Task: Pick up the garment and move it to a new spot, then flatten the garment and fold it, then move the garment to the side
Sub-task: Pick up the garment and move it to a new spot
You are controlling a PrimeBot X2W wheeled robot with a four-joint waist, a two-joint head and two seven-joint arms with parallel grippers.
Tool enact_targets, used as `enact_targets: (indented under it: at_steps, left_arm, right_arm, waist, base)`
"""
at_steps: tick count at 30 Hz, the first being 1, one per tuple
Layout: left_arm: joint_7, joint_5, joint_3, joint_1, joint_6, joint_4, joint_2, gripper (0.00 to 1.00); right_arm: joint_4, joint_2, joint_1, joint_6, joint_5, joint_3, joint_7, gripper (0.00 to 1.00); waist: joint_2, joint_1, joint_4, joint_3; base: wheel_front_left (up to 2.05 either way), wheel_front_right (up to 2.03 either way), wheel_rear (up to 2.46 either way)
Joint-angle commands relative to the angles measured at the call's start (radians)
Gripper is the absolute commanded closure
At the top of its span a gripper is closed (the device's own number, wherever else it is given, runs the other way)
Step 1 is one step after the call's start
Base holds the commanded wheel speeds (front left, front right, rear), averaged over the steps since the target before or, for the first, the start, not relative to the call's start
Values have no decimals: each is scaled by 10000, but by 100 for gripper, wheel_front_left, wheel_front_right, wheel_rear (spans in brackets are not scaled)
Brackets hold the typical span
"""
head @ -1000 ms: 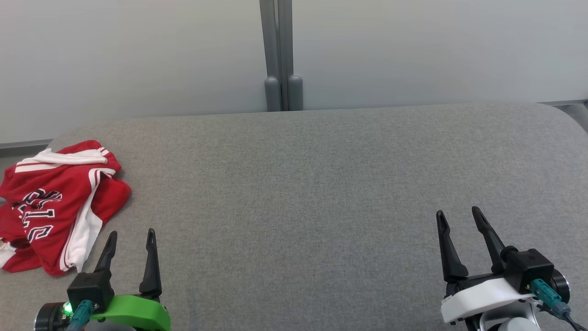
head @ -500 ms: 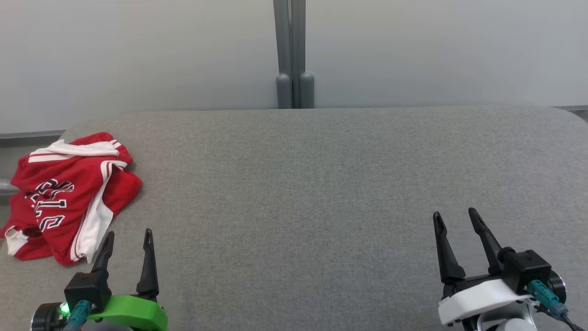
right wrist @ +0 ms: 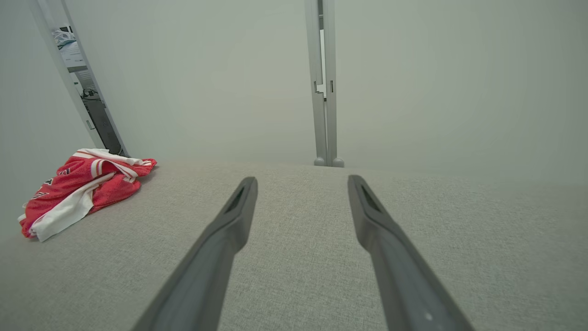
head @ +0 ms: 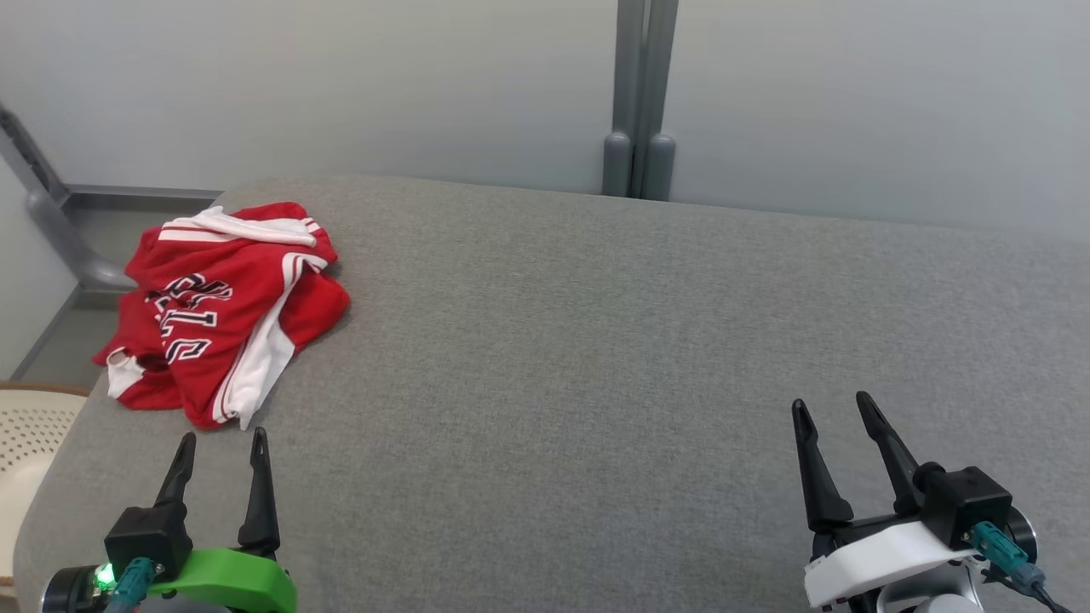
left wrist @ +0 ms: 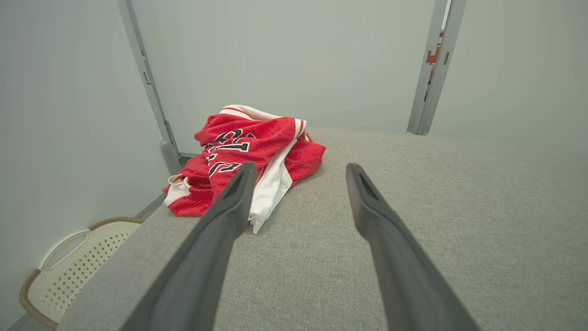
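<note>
The left claw (head: 222, 434) is nearest the robot. It hovers over the grey tabletop (head: 596, 358), just short of the near edge of the garment (head: 230, 298). Its two dark fingers are spread wide with nothing between them. In the left wrist view the same claw (left wrist: 299, 166) points past the garment's right side, and its left finger crosses in front of the white near corner of the cloth.

The right claw (head: 831, 400) is well apart from the garment, far off to its right and equally near the robot. Its fingers are also spread wide and hold nothing, with only bare grey cloth beneath.

A pale perforated basket (head: 25, 443) with a brown rim sits lower than the tabletop, to the garment's near left.

The garment itself is a crumpled red heap with white stripes, a white side panel and dark letters outlined in white. It lies on the tabletop's far left corner, and its left side reaches the left edge there. No claw touches it. The tabletop to its right is bare grey fabric all the way across.

A slanted grey strut (head: 51, 230) meets a low rail on the garment's far left. Behind the garment stands a pale wall (head: 383, 85). Further to its right, a grey double post (head: 639, 85) rises at the tabletop's far edge.
</note>
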Motion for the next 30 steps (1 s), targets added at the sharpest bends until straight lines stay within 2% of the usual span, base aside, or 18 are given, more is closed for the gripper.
enact_targets:
  at_steps: [1, 14, 22, 30]
  left_arm:
    - [-9, -26, 67, -33, 85, 11, 98, 0]
    - [14, -157, 164, 237, 251, -233, 241, 0]
    - [33, -220, 167, 358, 399, -413, 285, 0]
    - [33, -288, 159, 421, 514, -518, 307, 0]
  right_arm:
    - [22, -41, 95, -1, 43, 17, -30, 0]
    - [122, -42, 59, -3, 300, 290, -30, 0]
    - [160, -42, 31, -3, 331, 423, -30, 0]
    - [183, -42, -4, -3, 285, 467, -30, 0]
  waist:
    - [0, -1, 608, 2]
    - [0, -1, 1927, -24]
    - [0, -1, 2246, -11]
    - [0, -1, 2290, 23]
  base:
    - [0, 0, 0]
    - [0, 0, 0]
    - [0, 0, 0]
    - [0, 0, 0]
